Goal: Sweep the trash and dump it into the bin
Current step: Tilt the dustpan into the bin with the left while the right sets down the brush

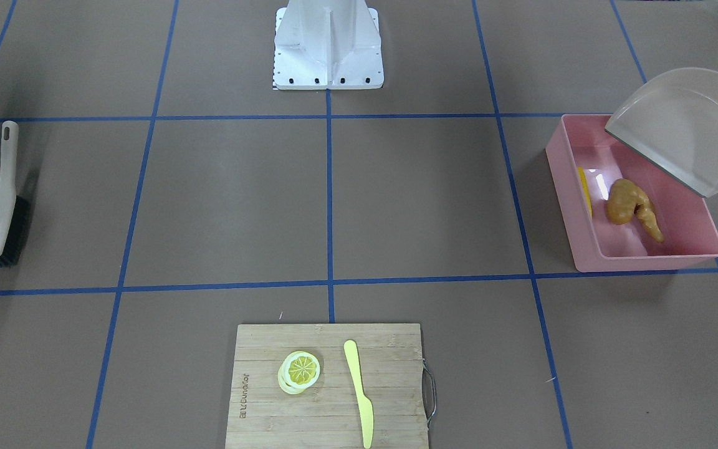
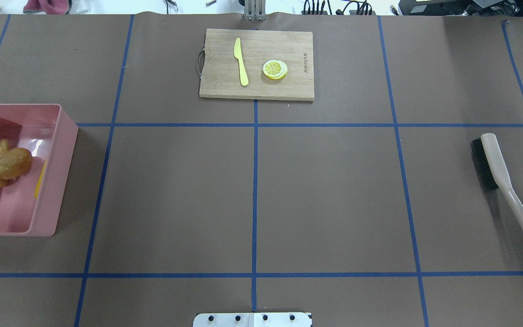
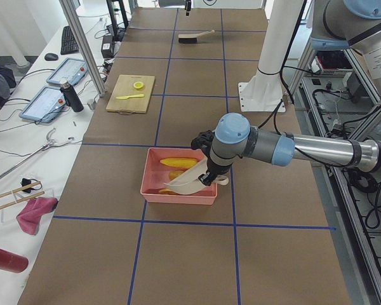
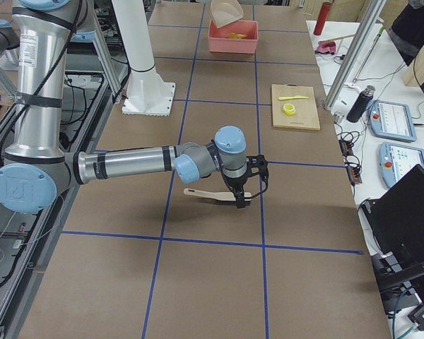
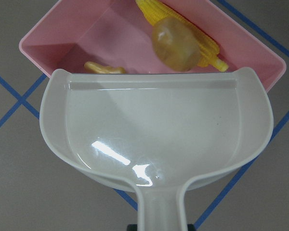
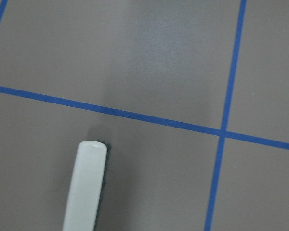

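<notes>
The pink bin [image 1: 646, 255] stands at the table's end on my left; it also shows in the overhead view [image 2: 48, 181]. Inside lie the yellow corn cob [image 5: 183, 24], the brown potato [image 5: 176, 43] and the tan ginger root [image 5: 106, 68]. My left gripper [image 3: 211, 180] is shut on the handle of the beige dustpan [image 5: 154, 130]. It holds the dustpan tilted over the bin, and the pan is empty. My right gripper [image 4: 247, 189] hovers over the brush [image 4: 212, 194]; it is open.
The brush [image 2: 497, 177] lies flat on the table at my right end, handle towards me. A wooden cutting board [image 2: 216, 86] with a lemon slice [image 2: 274, 69] and a yellow knife [image 2: 241, 61] sits at the far middle edge.
</notes>
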